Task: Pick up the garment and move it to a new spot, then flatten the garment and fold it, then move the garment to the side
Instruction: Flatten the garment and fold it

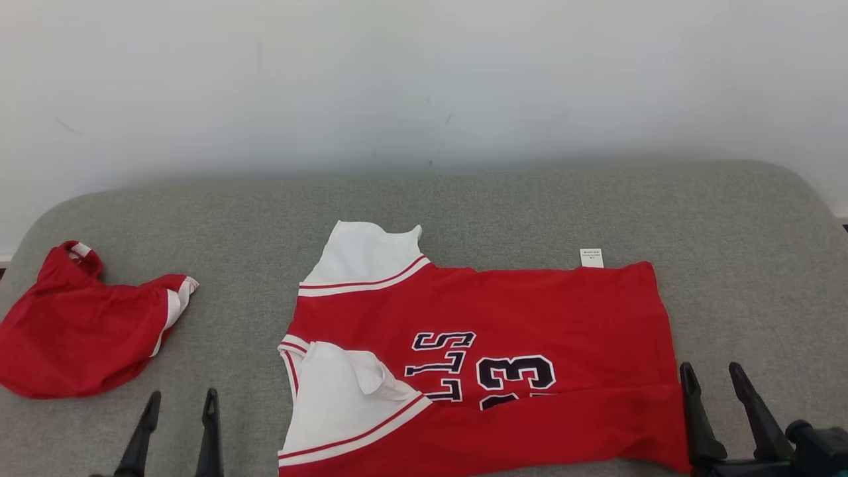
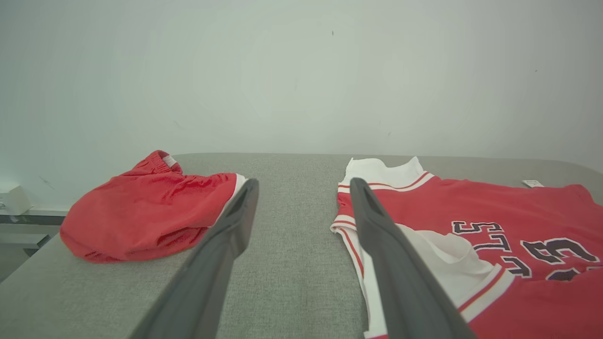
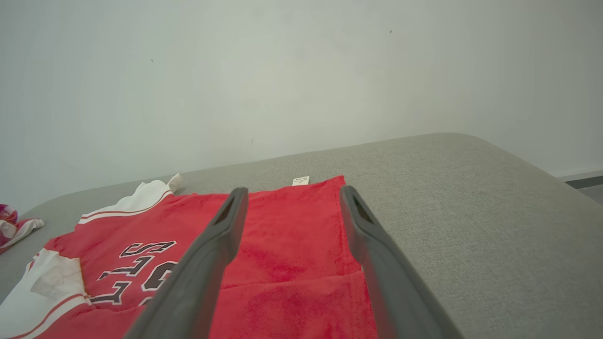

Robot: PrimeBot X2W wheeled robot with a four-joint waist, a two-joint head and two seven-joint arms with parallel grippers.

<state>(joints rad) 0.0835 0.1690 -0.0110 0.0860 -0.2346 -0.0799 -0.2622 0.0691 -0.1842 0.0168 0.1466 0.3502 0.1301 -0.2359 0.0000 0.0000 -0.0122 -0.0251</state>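
Jersey (image 1: 503,344): red, white sleeves, dark lettering and a number. It lies flat on the grey pad (image 1: 530,199), near the front edge and a little right of centre. It is turned sideways, with sleeves and collar toward the left and hem toward the right. The near long edge is folded up over the body, and the fold covers the lower part of the number. One white sleeve points at the wall; the other lies rumpled on the near left side. A small white tag (image 1: 591,258) pokes out at the far edge, near the hem.

Shorts (image 1: 73,324): red with white trim, crumpled, at the far left of the pad, well apart from the jersey.

Left gripper (image 1: 183,395): fingers spread wide, empty, low over bare pad between shorts and jersey.

Right gripper (image 1: 710,368): fingers spread wide, empty, at the jersey's near right corner, just beside the hem. Cannot tell whether it touches the cloth.
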